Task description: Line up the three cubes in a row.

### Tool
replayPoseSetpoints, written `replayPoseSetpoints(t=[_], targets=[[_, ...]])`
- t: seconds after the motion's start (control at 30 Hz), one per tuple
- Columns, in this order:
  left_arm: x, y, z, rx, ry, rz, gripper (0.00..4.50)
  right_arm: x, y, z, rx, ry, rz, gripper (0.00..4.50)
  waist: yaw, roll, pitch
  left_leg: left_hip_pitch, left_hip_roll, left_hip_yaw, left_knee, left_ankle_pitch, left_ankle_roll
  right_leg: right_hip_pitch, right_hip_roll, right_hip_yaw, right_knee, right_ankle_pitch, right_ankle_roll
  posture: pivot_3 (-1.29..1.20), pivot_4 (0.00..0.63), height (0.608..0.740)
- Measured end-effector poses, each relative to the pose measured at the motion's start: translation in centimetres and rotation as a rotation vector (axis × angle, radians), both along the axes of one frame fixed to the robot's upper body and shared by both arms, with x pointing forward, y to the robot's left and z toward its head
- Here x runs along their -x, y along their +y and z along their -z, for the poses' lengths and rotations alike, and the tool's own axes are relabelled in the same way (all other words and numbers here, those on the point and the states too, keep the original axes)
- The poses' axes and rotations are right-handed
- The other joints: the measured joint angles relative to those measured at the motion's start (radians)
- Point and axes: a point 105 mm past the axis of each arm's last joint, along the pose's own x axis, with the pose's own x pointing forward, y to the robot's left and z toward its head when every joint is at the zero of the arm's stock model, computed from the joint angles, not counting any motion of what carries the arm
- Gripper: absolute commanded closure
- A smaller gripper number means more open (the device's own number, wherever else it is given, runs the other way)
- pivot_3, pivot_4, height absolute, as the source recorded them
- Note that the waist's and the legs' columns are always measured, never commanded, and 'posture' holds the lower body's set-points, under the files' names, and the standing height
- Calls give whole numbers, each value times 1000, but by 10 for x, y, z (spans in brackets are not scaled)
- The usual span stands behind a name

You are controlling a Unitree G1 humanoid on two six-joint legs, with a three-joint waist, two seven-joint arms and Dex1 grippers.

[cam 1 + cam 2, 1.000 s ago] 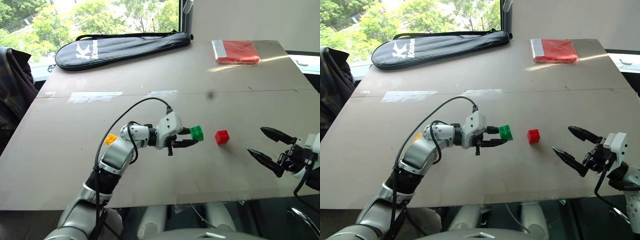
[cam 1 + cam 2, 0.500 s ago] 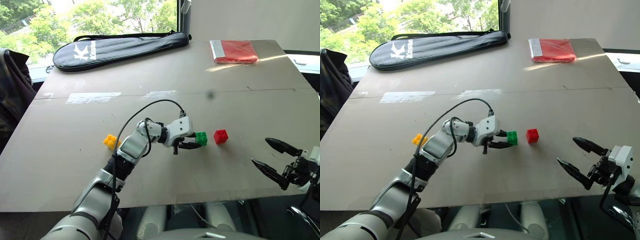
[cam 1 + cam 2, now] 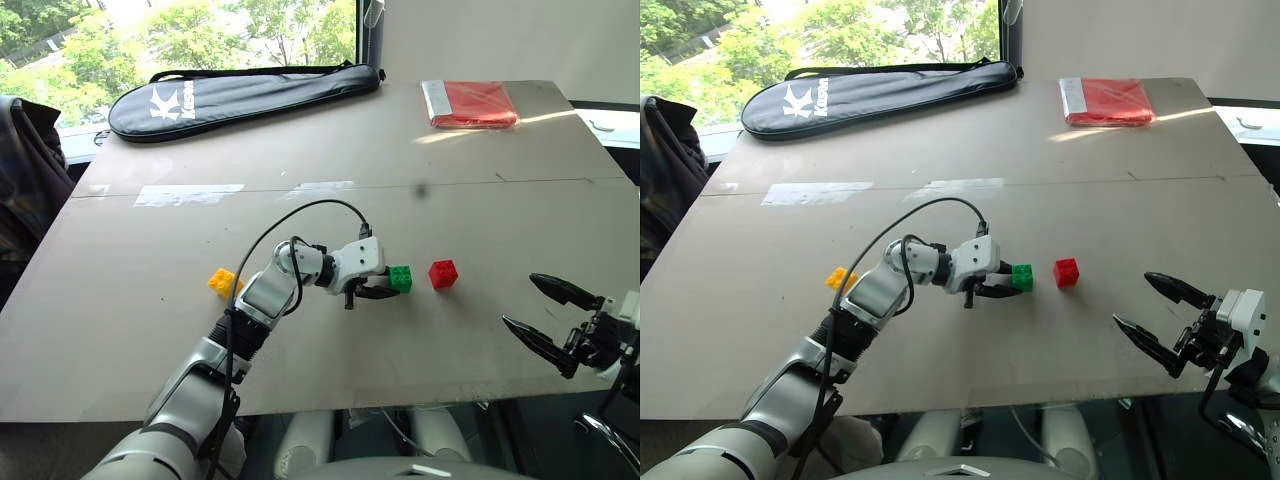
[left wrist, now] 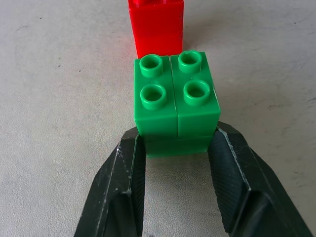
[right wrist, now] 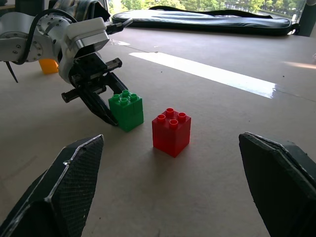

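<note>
**Green cube set down beside red, yellow left far out on the left**

From the head cameras: the left gripper sits low over the middle of the tabletop, jaws clamped on the green cube. Just to its right, with a small gap, stands the red cube. The yellow cube sits well apart to the left, beside the left forearm. The right gripper hangs over the right part of the tabletop, jaws spread wide and holding nothing. At the far side lie a black racket bag and a red packet.

Left wrist view: the green cube is pinched by its lower half between the two black fingers, studs up. The red cube lies straight ahead beyond it, squarely in line and close, though whether a sliver of gap remains I cannot tell.

Right wrist view: green and red stand upright on the tabletop, near each other but apart, with the yellow cube behind the left arm.

The row's axis runs left to right, so yellow has to come in from the left, and the left arm looks nearer to it.
</note>
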Motion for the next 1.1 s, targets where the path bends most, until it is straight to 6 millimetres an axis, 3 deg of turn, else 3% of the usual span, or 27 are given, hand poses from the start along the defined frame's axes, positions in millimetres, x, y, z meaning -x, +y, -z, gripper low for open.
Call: replayPoseSetpoints(t=[0.17, 0.33, 0.47, 0.53, 0.8, 0.97, 1.03, 1.07, 1.1], targets=[[-6, 1, -1, -3, -59, -34, 515, -1, 1, -1, 3, -6, -2, 0, 0, 0, 0, 0, 0, 0, 0, 0, 0, 0, 0, 0, 0, 0, 0, 0, 150, 712], [-8, 5, -8, 18, -75, -60, 515, -3, 3, -3, 2, -16, -13, 0, -1, 0, 0, 0, 0, 0, 0, 0, 0, 0, 0, 0, 1, 0, 0, 0, 150, 712], [-4, 24, -38, 91, -90, -106, 515, -7, 6, -6, 3, -33, -37, 0, -7, 0, 0, 1, 0, 0, 0, 0, 0, 0, 0, 0, 2, 0, 0, 0, 150, 712], [-1, 31, -44, 110, -74, -116, 515, -8, 6, -5, 1, -30, -39, 0, -5, 0, 0, 1, 0, 0, 0, 0, 0, 0, 0, 0, 2, 0, 0, 0, 150, 712], [53, 91, -83, 305, 92, -266, 515, -22, 14, -11, -18, -59, -119, 0, -28, 1, 1, 1, 1, 0, 0, 0, 0, -1, -1, 1, 3, 0, 0, 0, 150, 712], [83, 117, -74, 467, 156, -491, 515, -29, 20, -12, -36, -62, -172, 0, -17, 1, 1, 1, 1, -1, 0, 0, 0, -1, -2, 0, 4, -1, -2, 0, 150, 712], [83, 123, -72, 490, 144, -551, 515, -30, 22, -12, -38, -63, -187, 0, -5, 1, 1, 2, 1, -1, 1, 0, -1, 0, -1, 0, 3, -2, -4, 0, 150, 712], [85, 134, -66, 547, 76, -705, 515, -31, 27, -14, -41, -69, -225, 0, -4, 2, 0, 3, 1, 1, 1, 0, 0, 0, -2, 2, 3, -2, -4, 0, 150, 712], [85, 137, -61, 558, 78, -748, 515, -31, 27, -13, -43, -66, -229, 0, -3, 2, 0, 4, 1, 2, 1, 0, 0, 1, -2, 3, 3, -2, -4, 0, 150, 712]])
